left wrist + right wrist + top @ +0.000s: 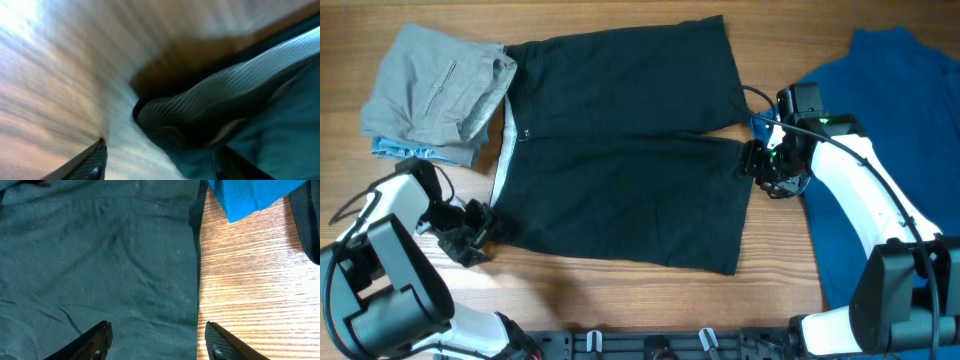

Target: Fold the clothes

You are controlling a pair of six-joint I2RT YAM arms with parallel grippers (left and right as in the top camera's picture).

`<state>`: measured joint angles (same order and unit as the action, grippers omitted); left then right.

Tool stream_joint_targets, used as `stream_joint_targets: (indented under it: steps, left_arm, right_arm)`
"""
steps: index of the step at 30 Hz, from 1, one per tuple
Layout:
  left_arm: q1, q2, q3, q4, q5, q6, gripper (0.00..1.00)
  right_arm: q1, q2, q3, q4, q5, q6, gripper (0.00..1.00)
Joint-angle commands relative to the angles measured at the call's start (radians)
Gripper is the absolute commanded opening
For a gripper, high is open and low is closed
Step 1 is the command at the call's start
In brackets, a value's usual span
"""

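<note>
**Surface.** Bench point(620, 300) of light-brown wood-grain board with a matt finish. Nothing of the room shows past its edges. The overhead view shows only dark rig hardware along the near side.

**Item 1.** Large plain black fabric shorts point(620, 150), spread flat across the middle of the bench. The pale ribbed waistband point(503, 150) lies to the left and the leg hems to the right.

**Item 2.** Folded grey fabric garment point(435, 85) at the far left, touching the far waistband corner of the shorts. A strip of light-blue cloth point(405, 150) shows under its near edge.

**Item 3.** Bright blue T-shirt point(910, 110), lying flat at the right, with one corner just beside the hem of the shorts.

**Item 4.** Left gripper point(480, 232), at the near waistband corner, fingers apart and clamped on nothing.

**Item 5.** Right gripper point(760, 165), at the right hem of the shorts, fingers likewise apart.

**By view.**
- Only the overhead view gives the whole layout and both white arms.
- The left wrist view is blurred. It alone shows the waistband's ribbed weave, with the corner bulging above a shadow on the wood between the two fingers.
- The right wrist view alone shows the fine creases in the black cloth. One finger point(100, 340) is over the fabric and the other over bare wood, so the pair straddles the hem edge.
</note>
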<state>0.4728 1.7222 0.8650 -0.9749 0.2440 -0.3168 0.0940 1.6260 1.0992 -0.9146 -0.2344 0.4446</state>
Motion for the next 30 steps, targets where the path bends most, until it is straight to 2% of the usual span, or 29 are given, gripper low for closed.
stream_joint_targets:
  steps: [1,4,8,10,11,20,22,24,25,27,29,30]
  left_arm:
    - [0.024,-0.005,-0.055,0.046,-0.071,-0.009,0.62]
    - [0.034,-0.005,-0.055,0.121,-0.078,-0.009,0.60]
    - [0.034,-0.005,-0.055,0.182,-0.078,-0.008,0.47]
    - [0.034,-0.005,-0.055,0.239,-0.041,-0.009,0.47]
    - [0.034,-0.005,-0.055,0.256,-0.015,-0.009,0.50]
    - [0.033,-0.005,-0.067,0.215,0.014,-0.005,0.36]
    - [0.033,-0.005,-0.067,0.215,0.024,-0.005,0.40]
    - [0.034,-0.006,-0.066,0.225,0.066,-0.004,0.55]
    - [0.034,-0.006,-0.066,0.243,0.111,0.020,0.57]
    - [0.033,-0.006,-0.066,0.257,0.138,0.030,0.51]
    - [0.033,-0.006,-0.067,0.248,0.137,0.049,0.31]
    - [0.033,-0.006,-0.067,0.242,0.132,0.049,0.25]
  right_arm:
    - [0.000,0.007,-0.008,0.002,0.018,-0.007,0.64]
    - [0.000,0.007,-0.008,0.004,0.018,-0.006,0.64]
    - [0.000,0.007,-0.008,0.002,0.018,0.003,0.64]
    - [0.000,0.007,-0.008,0.005,0.019,0.003,0.64]
    - [0.000,0.007,-0.008,0.005,0.018,0.003,0.64]
    - [0.000,0.007,-0.008,0.012,0.027,0.030,0.65]
    - [0.000,0.007,-0.008,0.018,0.029,0.030,0.65]
    - [-0.001,0.007,-0.008,0.018,0.029,0.029,0.65]
    - [-0.001,0.007,-0.008,0.019,0.029,0.028,0.65]
    - [-0.001,0.007,-0.008,0.021,0.033,0.027,0.65]
    - [-0.002,0.007,-0.008,0.019,0.033,0.026,0.65]
    - [-0.002,0.007,-0.008,0.017,0.033,0.026,0.65]
